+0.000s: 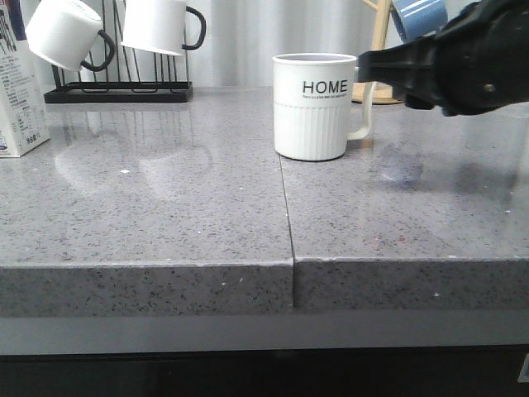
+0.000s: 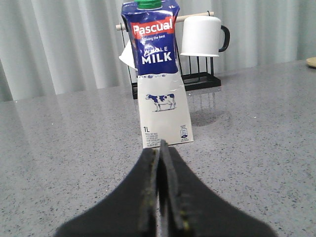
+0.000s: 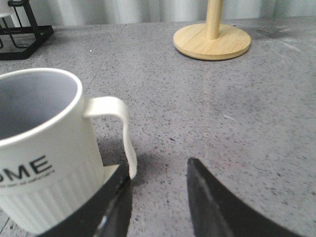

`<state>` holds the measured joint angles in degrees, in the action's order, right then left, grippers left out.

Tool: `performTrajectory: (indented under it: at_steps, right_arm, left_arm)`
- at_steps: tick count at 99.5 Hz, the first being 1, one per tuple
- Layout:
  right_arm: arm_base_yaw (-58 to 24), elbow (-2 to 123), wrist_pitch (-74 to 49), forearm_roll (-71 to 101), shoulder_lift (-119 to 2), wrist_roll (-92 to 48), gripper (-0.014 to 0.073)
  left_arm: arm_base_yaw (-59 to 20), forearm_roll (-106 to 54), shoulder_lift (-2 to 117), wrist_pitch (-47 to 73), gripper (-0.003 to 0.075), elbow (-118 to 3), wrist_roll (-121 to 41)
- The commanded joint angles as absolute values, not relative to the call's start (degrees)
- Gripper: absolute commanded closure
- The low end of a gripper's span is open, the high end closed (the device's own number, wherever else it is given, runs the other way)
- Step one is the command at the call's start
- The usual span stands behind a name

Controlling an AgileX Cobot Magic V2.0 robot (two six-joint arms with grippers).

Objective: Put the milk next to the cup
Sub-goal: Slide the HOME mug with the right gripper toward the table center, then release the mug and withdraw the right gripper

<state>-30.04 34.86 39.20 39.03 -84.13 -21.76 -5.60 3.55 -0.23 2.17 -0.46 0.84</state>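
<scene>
The white HOME cup (image 1: pixel 314 106) stands upright near the middle of the grey counter, handle to the right. My right gripper (image 1: pixel 372 66) hovers just right of it, open and empty; in the right wrist view one finger (image 3: pixel 116 205) sits beside the handle (image 3: pixel 121 128) of the cup (image 3: pixel 39 163). The milk (image 1: pixel 16 91) stands at the far left edge of the front view, cut off. In the left wrist view the milk (image 2: pixel 158 79) stands upright ahead of my left gripper (image 2: pixel 163 148), which is shut and empty, a short way from the carton.
A black rack (image 1: pixel 120 87) with white black-handled mugs (image 1: pixel 157 25) stands at the back left. A wooden stand (image 3: pixel 212 39) holds a blue mug (image 1: pixel 417 16) at the back right. A seam (image 1: pixel 285 207) splits the counter.
</scene>
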Motion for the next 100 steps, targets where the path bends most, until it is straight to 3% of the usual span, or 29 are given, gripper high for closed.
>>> performTrajectory:
  at_steps: [1,12,35,59,81,100]
  right_arm:
    - [-29.80,33.91,42.73,37.54,-78.47,-22.01,0.0296]
    - [-27.51,31.79,39.42,35.37,-72.93,-22.01,0.0296]
    - [-16.40,31.07,20.16,24.77,-58.91,-21.20,0.0298]
    - [-3.99,31.07,7.26,6.81,-45.13,-2.58,0.0298]
    - [-0.77,29.59,-6.44,-6.65,-33.80,6.61,0.0298]
    - [-0.84,21.72,-6.27,-6.37,-22.53,7.14,0.0299]
  left_arm:
    - [-5.66,3.01,-2.13,-2.37,0.0741,2.46,1.19]
    - [-5.66,3.01,-2.13,-2.37,0.0741,2.46,1.19]
    - [-5.66,3.01,-2.13,-2.37,0.0741,2.46,1.19]
    - [-5.66,3.01,-2.13,-2.37,0.0741,2.46,1.19]
    - [-5.66,3.01,-2.13,-2.37,0.0741,2.46,1.19]
    - [-5.66,3.01,-2.13,-2.37,0.0741,2.46,1.19]
